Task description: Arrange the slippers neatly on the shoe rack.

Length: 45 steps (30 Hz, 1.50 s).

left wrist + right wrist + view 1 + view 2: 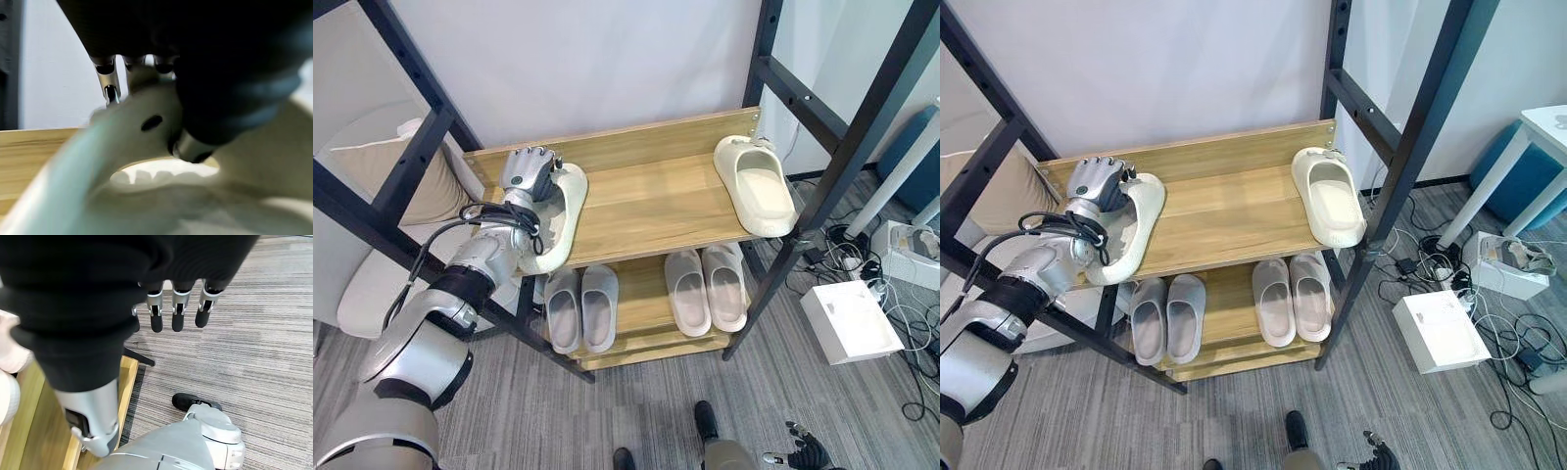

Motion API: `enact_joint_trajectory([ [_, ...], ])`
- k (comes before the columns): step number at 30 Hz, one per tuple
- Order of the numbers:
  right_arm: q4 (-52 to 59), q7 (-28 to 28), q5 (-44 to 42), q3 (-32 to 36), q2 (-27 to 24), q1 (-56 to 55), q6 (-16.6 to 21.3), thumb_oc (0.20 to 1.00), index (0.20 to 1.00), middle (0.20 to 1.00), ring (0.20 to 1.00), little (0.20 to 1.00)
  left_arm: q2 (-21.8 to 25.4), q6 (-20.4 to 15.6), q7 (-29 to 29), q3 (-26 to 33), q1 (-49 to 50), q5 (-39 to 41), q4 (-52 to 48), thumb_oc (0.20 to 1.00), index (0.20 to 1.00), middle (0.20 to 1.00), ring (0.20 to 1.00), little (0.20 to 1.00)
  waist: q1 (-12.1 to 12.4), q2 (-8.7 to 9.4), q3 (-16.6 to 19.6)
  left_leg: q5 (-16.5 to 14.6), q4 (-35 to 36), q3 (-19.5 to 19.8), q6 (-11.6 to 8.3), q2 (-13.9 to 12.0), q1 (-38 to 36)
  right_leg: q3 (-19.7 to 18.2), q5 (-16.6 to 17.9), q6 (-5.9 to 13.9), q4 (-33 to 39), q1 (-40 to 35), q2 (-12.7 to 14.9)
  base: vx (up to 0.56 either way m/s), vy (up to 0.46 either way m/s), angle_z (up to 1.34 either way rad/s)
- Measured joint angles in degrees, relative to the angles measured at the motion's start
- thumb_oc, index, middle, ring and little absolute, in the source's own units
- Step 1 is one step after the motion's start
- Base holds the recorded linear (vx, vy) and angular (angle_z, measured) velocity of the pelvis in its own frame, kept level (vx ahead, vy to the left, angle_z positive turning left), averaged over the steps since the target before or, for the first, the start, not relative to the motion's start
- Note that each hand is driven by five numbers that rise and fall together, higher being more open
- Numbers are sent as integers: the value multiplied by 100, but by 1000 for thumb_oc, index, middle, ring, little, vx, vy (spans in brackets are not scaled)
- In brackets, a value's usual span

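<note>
A: Where is the slipper sitting?

B: The left hand [528, 172] is holding a cream foam slipper [560, 223] at the left end of the upper shelf [646, 196]. In the left wrist view the fingers [111, 78] are wrapping over the strap while the thumb [193, 147] is pressing in from the other side. So it is closed on the strap band, near the toe end. The heel is overhanging the shelf's front edge.

A: And its mate?

B: The second cream slipper [756, 183] is lying flat at the right end of the same shelf, well apart from the first. Two pairs of grey slippers [580, 307] [706, 288] are sitting side by side on the lower shelf [641, 343].

A: What is the right hand doing?

B: The right hand [177, 308] is hanging low over the carpet, fingers straight and relaxed, carrying nothing.

A: How are you judging the handling?

B: It is looking like moulded foam: probably light, thick-soled and a bit springy. Not fragile. The surface is looking matte, so slip is likely low. The strap is the obvious grab point, since it is arching up and giving fingers and thumb opposing faces. Squeezing hard may be flattening the arch, though, so I'm expecting some wobble at the heel.

A: Risk?

B: With the heel hanging past the edge, releasing here could be tipping it off. I'd be pushing it further in and squaring it with its mate.
</note>
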State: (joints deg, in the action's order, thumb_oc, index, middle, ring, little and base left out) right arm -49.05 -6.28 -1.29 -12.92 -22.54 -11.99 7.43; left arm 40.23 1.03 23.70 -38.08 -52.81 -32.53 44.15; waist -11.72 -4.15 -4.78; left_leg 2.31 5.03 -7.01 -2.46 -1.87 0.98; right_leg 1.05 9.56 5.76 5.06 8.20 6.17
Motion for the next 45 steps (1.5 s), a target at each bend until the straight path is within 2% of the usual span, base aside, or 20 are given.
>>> enact_joint_trajectory([
  [9,1,-61,-3,11,-4,21,5,1000,1000,1000,1000,1000,3,8,-53,-16,-85,-16,59,200,200,200,200,200,-10,-128,-117,-26,2,-4,-37,-2,0,-8,-44,-66,0,0,1,0,0,0],
  [12,1,-61,-3,6,-1,32,2,1000,1000,1000,1000,1000,109,24,-181,-16,-70,-94,-723,200,200,200,200,200,93,-116,-209,-22,1,15,-35,-7,-5,23,-36,-58,0,-18,4,10,-22,5],
  [14,0,-58,-3,7,0,95,-3,1000,1000,1000,1000,1000,175,-94,-185,-12,-50,-299,-1827,200,200,200,200,200,153,-98,-255,3,-1,85,-5,-19,-62,72,-2,-9,-1,-113,0,10,-35,14],
  [20,79,-46,-3,-5,16,281,-3,1000,1000,1000,1000,1000,152,-249,-258,22,29,-657,-2587,200,200,200,200,200,140,-111,-266,-20,-2,190,1,-41,-253,207,-39,-54,2,-360,-11,-7,-25,10],
  [25,58,-46,-5,-5,14,323,-9,1000,1000,1000,1000,1000,88,-295,-347,-6,26,-711,-2528,200,200,200,200,200,133,-112,-263,-22,-1,194,1,-45,-300,202,-89,-5,2,-406,-12,-3,-4,1],
  [27,49,-46,-81,-6,14,337,-10,1000,1000,1000,1000,1000,-75,-298,-348,-29,19,-711,-2428,200,200,200,200,200,102,-113,-261,-22,-1,189,1,-46,-300,190,-84,-9,1,-401,-15,0,0,0],
  [31,-11,-47,-115,-1,8,317,-27,1000,1000,1000,1000,1000,-370,-299,-362,-428,-232,-708,-2125,200,200,200,200,200,52,-118,-246,-23,-2,167,1,-44,-307,172,-81,-10,1,-391,-19,10,-11,-4],
  [38,-17,-58,-244,45,-12,256,-25,1000,1000,1000,1000,1000,-860,-289,-383,-926,-892,-690,-1353,200,200,200,200,200,-277,-153,-188,-66,-2,-73,0,-43,-321,-118,-51,-21,0,-262,-69,28,-13,-19],
  [41,-21,-70,-342,79,-92,242,-26,1000,1000,1000,1000,1000,-999,-291,-359,-1189,-1183,-687,-840,200,200,200,200,200,-428,-258,-110,-102,-1,-190,-9,-46,-308,-223,-56,-37,-1,-188,-82,44,-7,-22],
  [45,-19,-91,-447,241,-227,147,-22,1000,1000,1000,1000,1000,-1032,-266,-357,-1210,-1287,-685,-373,200,200,200,200,200,-587,-404,-12,-145,0,-328,-14,-52,-309,-328,-50,-31,-1,-119,-110,27,-8,-18],
])
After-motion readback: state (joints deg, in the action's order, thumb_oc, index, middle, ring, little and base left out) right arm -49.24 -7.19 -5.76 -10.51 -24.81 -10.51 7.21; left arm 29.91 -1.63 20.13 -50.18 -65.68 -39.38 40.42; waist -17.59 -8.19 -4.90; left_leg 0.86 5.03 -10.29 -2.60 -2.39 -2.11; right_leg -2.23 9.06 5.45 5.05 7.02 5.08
